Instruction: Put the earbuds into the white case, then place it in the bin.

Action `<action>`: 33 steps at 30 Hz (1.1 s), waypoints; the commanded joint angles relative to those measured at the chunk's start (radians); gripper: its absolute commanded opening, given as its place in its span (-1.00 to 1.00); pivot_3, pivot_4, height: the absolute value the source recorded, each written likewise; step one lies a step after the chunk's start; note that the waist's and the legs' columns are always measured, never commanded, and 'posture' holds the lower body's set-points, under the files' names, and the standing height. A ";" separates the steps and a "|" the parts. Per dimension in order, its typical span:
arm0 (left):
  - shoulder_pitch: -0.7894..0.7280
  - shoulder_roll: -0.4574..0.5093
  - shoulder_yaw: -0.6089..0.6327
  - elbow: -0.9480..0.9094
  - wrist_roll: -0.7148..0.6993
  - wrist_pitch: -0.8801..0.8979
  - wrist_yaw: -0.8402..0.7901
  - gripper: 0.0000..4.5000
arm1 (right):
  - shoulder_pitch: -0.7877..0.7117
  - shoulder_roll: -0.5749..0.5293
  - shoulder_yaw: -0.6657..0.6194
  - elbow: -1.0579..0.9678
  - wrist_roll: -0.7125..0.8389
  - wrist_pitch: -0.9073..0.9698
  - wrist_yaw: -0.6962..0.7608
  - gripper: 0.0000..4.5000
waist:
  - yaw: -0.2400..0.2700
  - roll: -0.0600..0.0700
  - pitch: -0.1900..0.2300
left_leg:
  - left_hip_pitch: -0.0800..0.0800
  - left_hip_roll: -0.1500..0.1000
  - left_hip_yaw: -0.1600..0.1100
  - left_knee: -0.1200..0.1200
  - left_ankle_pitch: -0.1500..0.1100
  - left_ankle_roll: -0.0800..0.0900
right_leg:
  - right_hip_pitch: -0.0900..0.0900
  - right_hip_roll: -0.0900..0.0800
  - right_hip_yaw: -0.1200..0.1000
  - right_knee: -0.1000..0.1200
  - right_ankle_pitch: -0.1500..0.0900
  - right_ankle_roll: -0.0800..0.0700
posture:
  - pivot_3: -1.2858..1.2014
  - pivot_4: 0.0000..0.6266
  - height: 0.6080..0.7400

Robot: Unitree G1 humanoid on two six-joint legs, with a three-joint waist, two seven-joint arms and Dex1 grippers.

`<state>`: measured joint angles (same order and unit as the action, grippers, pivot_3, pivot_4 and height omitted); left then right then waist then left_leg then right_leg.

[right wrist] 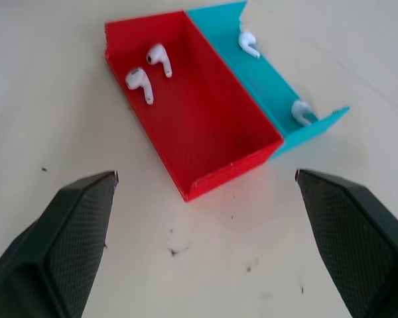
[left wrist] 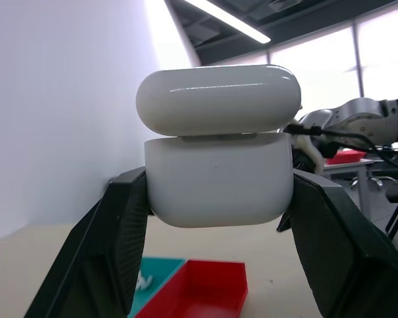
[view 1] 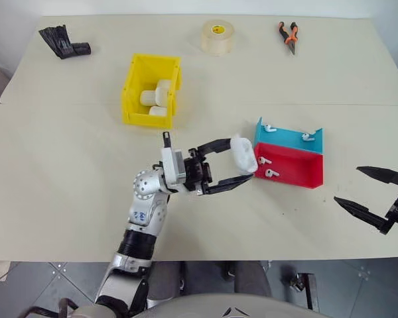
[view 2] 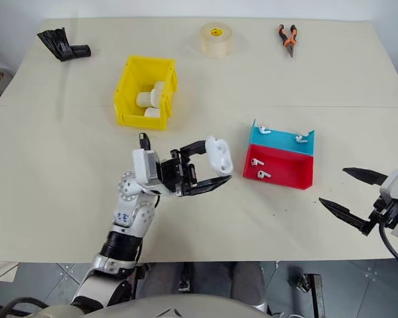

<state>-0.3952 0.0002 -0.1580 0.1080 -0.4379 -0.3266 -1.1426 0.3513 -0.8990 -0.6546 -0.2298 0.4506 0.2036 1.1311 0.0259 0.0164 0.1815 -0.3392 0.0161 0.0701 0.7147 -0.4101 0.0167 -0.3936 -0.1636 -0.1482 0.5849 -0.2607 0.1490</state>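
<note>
My left gripper [view 1: 242, 159] is shut on a white case [left wrist: 219, 179], held above the table just left of the trays, with its lid ajar. Two earbuds [right wrist: 139, 83] lie in the red tray [view 1: 298, 173], and two more earbuds [right wrist: 302, 111] lie in the blue tray [view 1: 288, 140] behind it. The yellow bin [view 1: 136, 79] stands further back on the left and holds other white cases [view 1: 156, 96]. My right gripper [view 1: 347, 184] hangs open and empty to the right of the trays, pointing towards them.
A roll of clear tape [view 1: 217, 36] and orange-handled pliers [view 1: 288, 34] lie at the table's far edge. A black object [view 1: 65, 43] lies at the far left corner. The table's front edge is close below both grippers.
</note>
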 commanded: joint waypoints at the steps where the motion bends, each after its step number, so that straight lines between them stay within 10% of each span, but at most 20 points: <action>1: -0.040 -0.038 -0.028 0.053 -0.035 -0.047 -0.062 0.23 | -0.018 -0.078 0.014 -0.028 -0.021 0.076 -0.008 1.00 | 0.001 0.000 0.000 | 0.000 0.000 0.000 0.000 0.000 0.000 | 0.000 0.000 0.000 0.000 0.000 0.000 | 0.03 -0.52 1.00; 10: -0.027 -0.017 -0.029 0.034 -0.063 -0.024 -0.097 0.23 | -0.356 -0.276 0.368 -0.141 0.011 0.453 -0.053 1.00 | 0.001 0.000 0.000 | -0.002 0.000 -0.005 0.002 0.000 0.001 | 0.000 0.000 -0.002 -0.001 0.000 0.000 | 0.03 -0.52 1.00; 20: -0.023 0.034 -0.007 0.007 -0.074 0.003 -0.087 0.23 | -0.788 -0.210 0.809 -0.153 -0.104 0.668 -0.100 1.00 | 0.000 0.000 0.000 | -0.014 0.000 -0.014 0.009 0.000 0.001 | -0.003 -0.001 -0.011 -0.001 0.000 0.000 | 0.03 -0.52 1.00; 33: -0.033 0.042 0.005 0.016 -0.056 -0.014 -0.041 0.23 | -0.932 -0.151 0.972 -0.129 -0.207 0.748 -0.129 0.83 | -0.003 0.000 0.000 | -0.015 0.000 -0.014 0.009 0.000 0.001 | -0.003 -0.001 -0.012 -0.001 0.000 0.000 | 0.03 -0.52 1.00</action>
<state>-0.4207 0.0470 -0.1552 0.1573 -0.4935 -0.3262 -1.1920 -0.5642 -1.0514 0.3203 -0.3484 0.2560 0.9463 1.0069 0.0233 0.0167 0.1815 -0.3541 0.0159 0.0559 0.7233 -0.4103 0.0172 -0.3966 -0.1648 -0.1602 0.5837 -0.2604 0.1493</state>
